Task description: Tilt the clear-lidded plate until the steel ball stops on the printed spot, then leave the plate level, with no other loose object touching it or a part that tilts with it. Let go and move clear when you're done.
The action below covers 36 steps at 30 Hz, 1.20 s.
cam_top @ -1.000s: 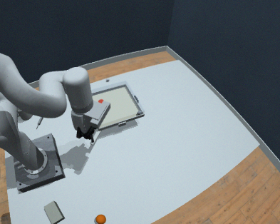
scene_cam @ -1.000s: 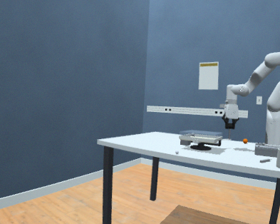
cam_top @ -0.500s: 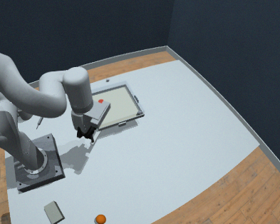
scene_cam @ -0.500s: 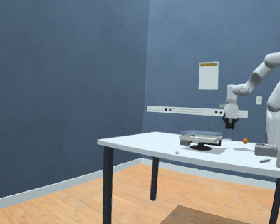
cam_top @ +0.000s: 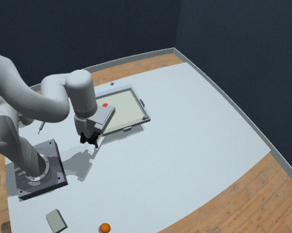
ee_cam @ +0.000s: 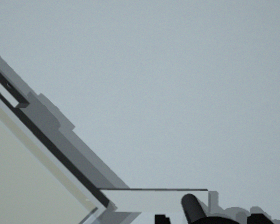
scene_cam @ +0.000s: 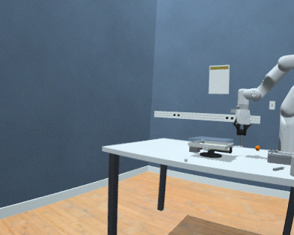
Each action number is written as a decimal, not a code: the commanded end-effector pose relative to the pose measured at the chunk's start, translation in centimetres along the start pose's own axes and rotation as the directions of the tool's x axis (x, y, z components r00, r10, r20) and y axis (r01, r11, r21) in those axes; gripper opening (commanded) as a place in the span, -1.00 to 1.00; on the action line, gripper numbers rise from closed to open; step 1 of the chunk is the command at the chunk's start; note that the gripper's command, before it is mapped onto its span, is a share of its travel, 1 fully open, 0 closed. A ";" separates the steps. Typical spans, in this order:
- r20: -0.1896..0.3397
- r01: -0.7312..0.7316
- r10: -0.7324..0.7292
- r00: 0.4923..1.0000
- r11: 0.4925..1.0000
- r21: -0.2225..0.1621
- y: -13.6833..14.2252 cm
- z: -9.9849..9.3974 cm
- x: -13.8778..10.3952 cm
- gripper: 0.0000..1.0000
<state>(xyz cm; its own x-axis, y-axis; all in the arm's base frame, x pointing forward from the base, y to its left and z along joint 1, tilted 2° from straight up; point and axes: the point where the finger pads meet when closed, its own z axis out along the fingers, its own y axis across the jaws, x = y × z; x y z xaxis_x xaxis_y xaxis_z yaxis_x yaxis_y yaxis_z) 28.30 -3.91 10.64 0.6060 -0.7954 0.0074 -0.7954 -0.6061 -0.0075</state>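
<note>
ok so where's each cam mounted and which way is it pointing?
Top: high above the table, looking down; shows the arm, its base and the tool by the plate.
Exterior: at the room's side, level view across the table; arm at right, tool above the plate.
Wrist: on the tool, facing down; dark fingers at the bottom.
All three share the plate.
</note>
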 end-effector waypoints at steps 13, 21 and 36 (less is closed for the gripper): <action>-0.001 0.006 -0.006 1.000 1.000 0.001 -0.1 0.0 -0.2 -1.00; -0.001 0.008 -0.008 1.000 1.000 0.001 -0.1 -0.1 -0.2 -1.00; -0.001 0.008 -0.008 1.000 1.000 0.001 -0.1 -0.1 -0.2 -1.00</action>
<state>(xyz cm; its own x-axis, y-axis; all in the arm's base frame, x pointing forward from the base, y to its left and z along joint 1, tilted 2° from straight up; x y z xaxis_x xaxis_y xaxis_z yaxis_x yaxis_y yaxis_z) 28.13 -3.65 10.63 0.6118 -0.7910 0.0063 -0.7909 -0.6119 -0.0061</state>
